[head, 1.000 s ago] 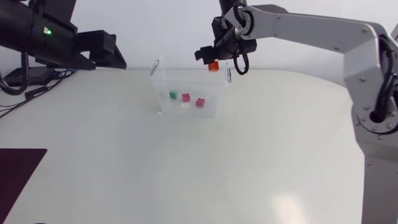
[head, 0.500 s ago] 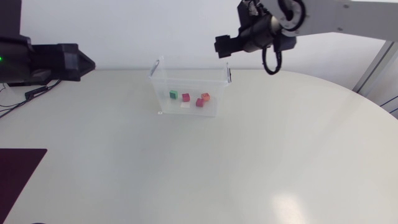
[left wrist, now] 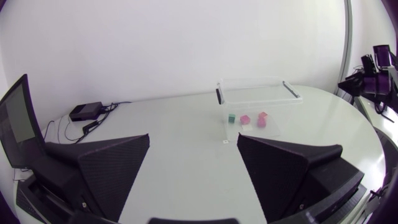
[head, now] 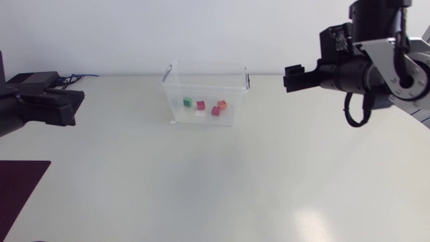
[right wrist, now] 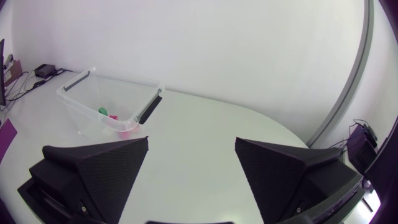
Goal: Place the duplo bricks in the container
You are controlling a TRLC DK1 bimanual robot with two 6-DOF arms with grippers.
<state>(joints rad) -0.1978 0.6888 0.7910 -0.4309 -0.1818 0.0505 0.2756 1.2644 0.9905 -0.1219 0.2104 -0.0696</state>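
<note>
Left gripper and right gripper: spread, empty. Bricks in container, well ahead of both. Placing judged complete; only parking remains.

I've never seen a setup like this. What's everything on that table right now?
Table: one, white, under everything.
Container: one, clear, on the table's far side.
Green brick: one, in the container.
Pink bricks: two, in the container.
Orange brick: one, in the container.
Whitish flat patch: one, in the container.
Dark mat: one, maroon, table's near left corner.
Left gripper: one, black, open, empty.
Right gripper: one, black, open, empty.
</note>
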